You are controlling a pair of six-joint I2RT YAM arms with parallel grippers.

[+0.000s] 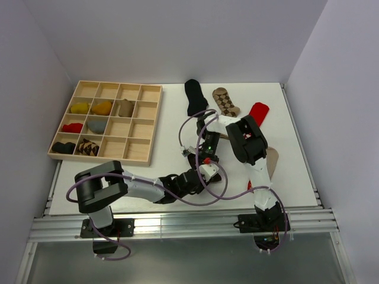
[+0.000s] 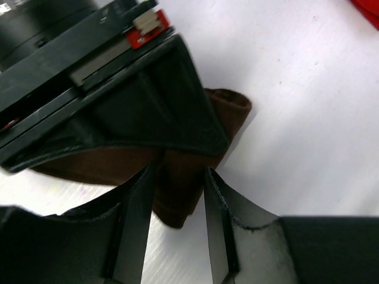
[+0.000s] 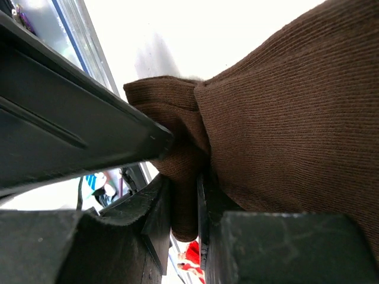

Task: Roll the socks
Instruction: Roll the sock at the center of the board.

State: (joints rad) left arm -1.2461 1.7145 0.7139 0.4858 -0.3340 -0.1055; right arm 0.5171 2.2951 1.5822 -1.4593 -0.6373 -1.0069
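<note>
Currently dark brown sock [image 3: 284, 118] on tabletop [image 2: 296, 89], centre-front, held by both arms. Right end effector [image 3: 183, 183] pinches bunched fold tight. Left end effector [image 2: 177, 174] clamps another part, fabric filling gap between fingers.

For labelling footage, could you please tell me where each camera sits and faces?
Top external: above and behind, looking down at the table; left arm and right arm show.
Left wrist: on its arm, facing the brown sock past the left pincer.
Right wrist: on its arm, close on that sock past the right pincer.
Shared: both wrist views show this sock.
</note>
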